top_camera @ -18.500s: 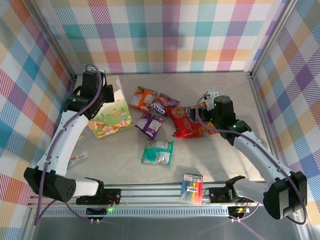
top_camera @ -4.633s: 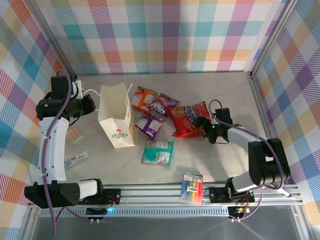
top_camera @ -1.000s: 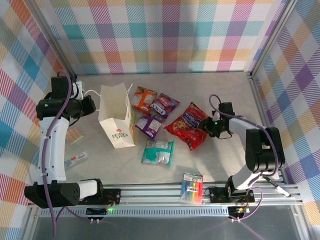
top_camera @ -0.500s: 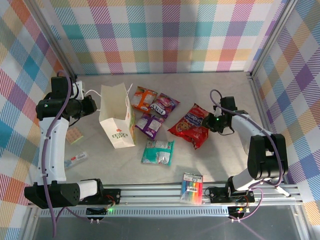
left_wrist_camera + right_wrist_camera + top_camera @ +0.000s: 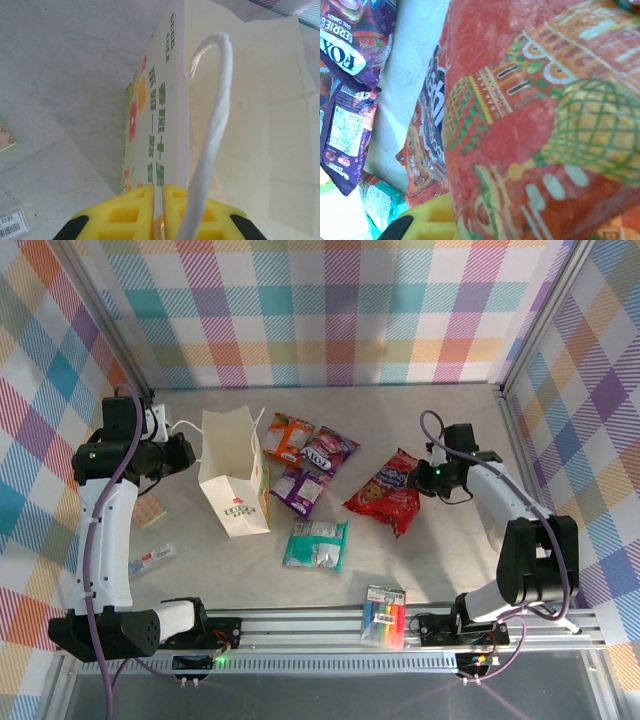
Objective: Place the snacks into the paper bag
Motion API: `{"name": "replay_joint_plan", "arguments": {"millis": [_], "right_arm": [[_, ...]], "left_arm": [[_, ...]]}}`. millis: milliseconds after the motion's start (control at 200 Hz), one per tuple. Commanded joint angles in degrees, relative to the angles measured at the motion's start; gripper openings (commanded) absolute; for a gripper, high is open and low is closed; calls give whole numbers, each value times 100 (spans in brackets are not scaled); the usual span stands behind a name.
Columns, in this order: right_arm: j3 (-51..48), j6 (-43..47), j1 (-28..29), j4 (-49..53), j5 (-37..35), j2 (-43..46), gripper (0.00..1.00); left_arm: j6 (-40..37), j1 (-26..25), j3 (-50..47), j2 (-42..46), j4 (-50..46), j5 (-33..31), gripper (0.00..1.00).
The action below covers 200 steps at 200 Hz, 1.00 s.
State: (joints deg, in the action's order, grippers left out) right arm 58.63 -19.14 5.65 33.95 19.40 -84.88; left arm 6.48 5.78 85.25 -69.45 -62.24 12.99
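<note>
The white paper bag stands upright at the left, mouth up. My left gripper is shut at its white handle; in the left wrist view the yellow fingers are shut in front of the printed wall, at the white handle. My right gripper is closing on the right edge of the large red snack, which is tilted up on its edge and fills the right wrist view. The orange, pink-purple, small purple and teal snacks lie flat between bag and red packet.
A rainbow-striped marker pack lies by the front rail. A small pink-green pad and a clear-wrapped item lie left of the bag. Checked walls close in the table on three sides.
My right gripper is closing on the red snack's edge, tipping the packet from flat onto its side. The left arm has moved sideways and the bag has gone from lying flat to standing upright.
</note>
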Motion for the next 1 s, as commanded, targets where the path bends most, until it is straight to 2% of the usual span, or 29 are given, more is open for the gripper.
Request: {"name": "replay_joint_plan", "arguments": {"millis": [0, 190, 355, 995], "right_arm": [[409, 338, 48, 80, 143, 400, 9], [720, 496, 115, 328, 185, 565, 8], [1016, 577, 181, 506, 145, 596, 0], [2690, 758, 742, 1322, 183, 780, 0]], "left_arm": [[73, 81, -47, 115, 98, 140, 13], [73, 76, 108, 202, 59, 327, 15], [79, 81, 113, 214, 27, 366, 16], [235, 77, 318, 287, 16, 382, 21]]}}
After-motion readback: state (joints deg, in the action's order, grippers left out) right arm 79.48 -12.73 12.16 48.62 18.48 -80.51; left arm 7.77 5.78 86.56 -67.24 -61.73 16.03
